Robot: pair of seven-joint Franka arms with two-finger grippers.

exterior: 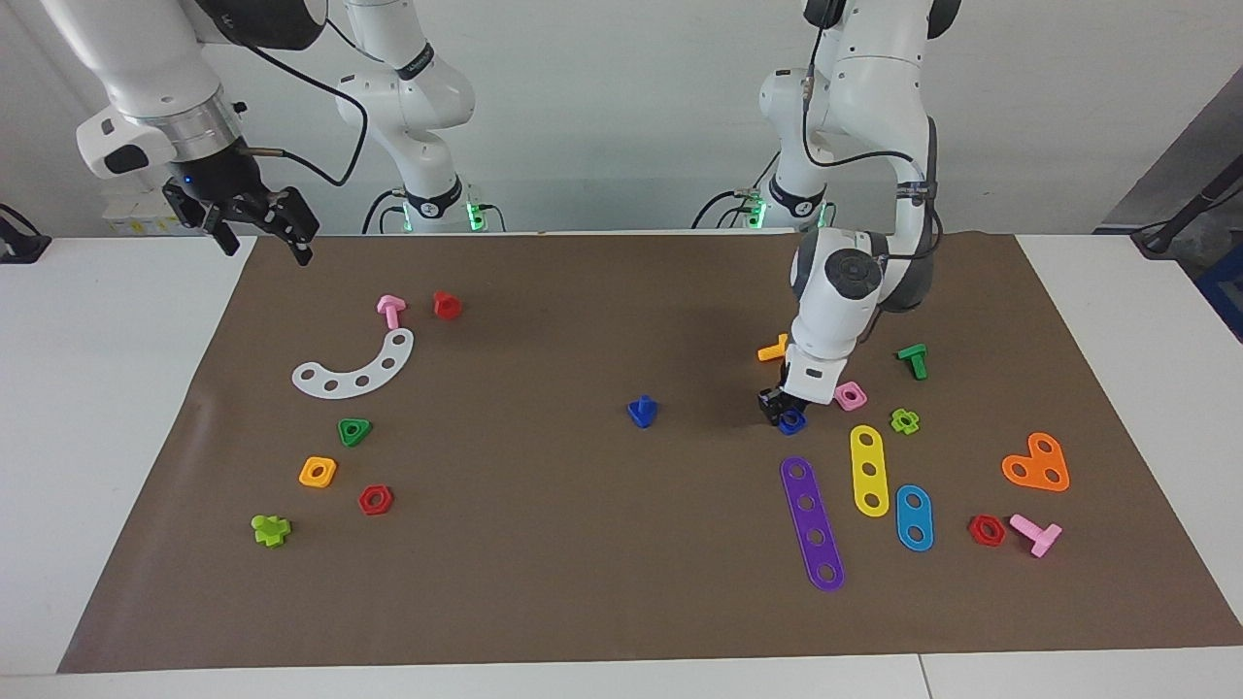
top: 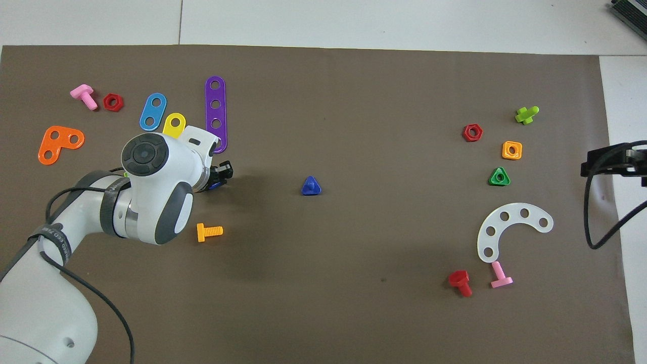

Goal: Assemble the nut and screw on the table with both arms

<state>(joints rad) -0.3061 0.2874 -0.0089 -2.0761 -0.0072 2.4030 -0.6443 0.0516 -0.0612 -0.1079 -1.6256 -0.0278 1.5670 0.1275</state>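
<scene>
In the overhead view the nut [top: 214, 185] is almost wholly covered by the left arm's wrist; only a blue sliver is seen beside the left gripper [top: 222, 174], whose fingers are largely hidden too — whether the nut is clasped cannot be told there. The yellow strip [top: 175, 124] is half covered by the same wrist; the pink square nut [exterior: 850, 395] is not seen from above at all. The right gripper [top: 614, 161] is cut by the picture's edge; its finger spacing cannot be judged.
</scene>
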